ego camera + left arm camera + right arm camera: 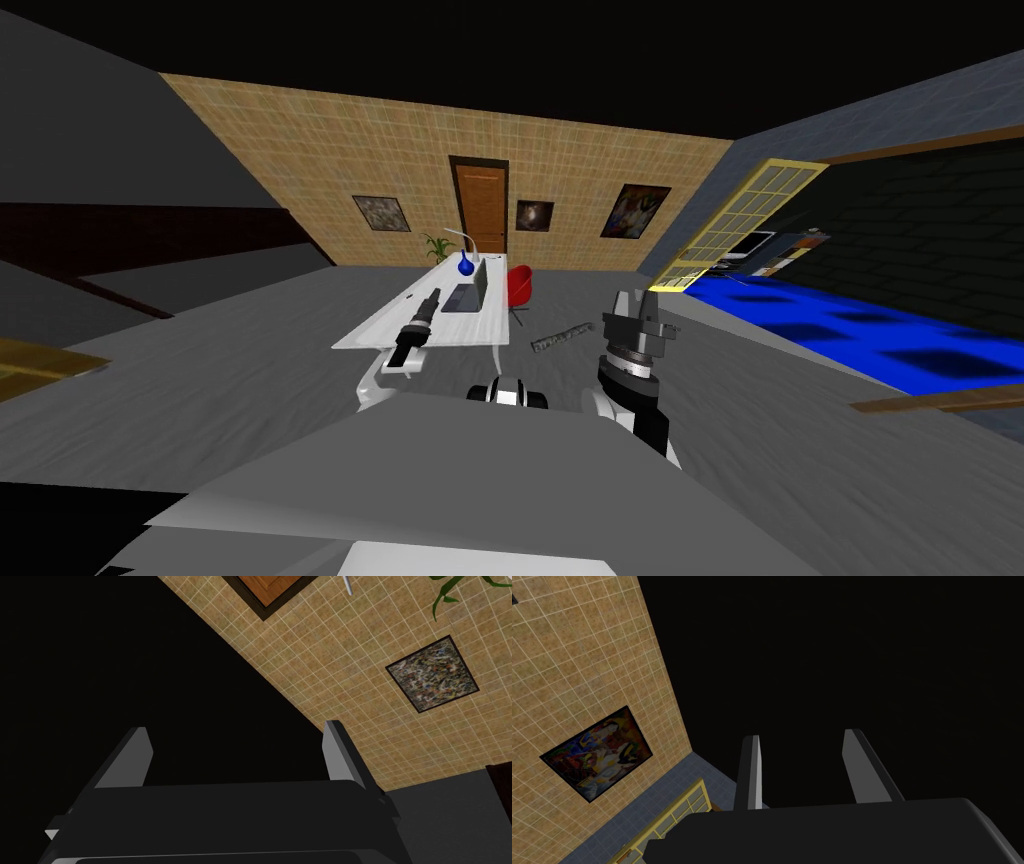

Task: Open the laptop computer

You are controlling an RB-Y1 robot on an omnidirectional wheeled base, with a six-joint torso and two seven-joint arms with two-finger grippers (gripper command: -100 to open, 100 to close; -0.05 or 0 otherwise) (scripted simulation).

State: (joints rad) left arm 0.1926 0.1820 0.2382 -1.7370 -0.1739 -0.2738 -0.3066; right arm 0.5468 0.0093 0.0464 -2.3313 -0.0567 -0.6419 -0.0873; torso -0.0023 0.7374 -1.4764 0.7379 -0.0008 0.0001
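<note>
Listing the scene, item by item.

- **Table:** white, rectangular, long table [375, 338] standing mid-room on a grey floor, well ahead of the robot.
- **Task item:** slim grey laptop computer [468, 294] on the far half of the table. Its flat base points to the left. The lid appears to stand upright already, though it is too small to be sure.
- **Neighbours:**
  - a blue round-bodied vase and a white lamp with a curved neck [466, 265], just behind the laptop;
  - a red shell chair [519, 285], beside the table's far right corner.
- **Left gripper** [235, 732]: released, fingers wide apart, nothing between them. It hangs over the near end of the table [433, 296], short of the laptop.
- **Right gripper** [804, 735]: raised beside the chest [631, 300]. Its fingers are parted more narrowly and it holds nothing.

**Hazards, as judged:**
1. If the lid is in fact up, pressing it further could tip the laptop backward or shove it into the lamp.
2. Thin blade fingers may slip off a lid edge.
3. Closing the distance could knock the base or forearm against the table's near edge.
</note>
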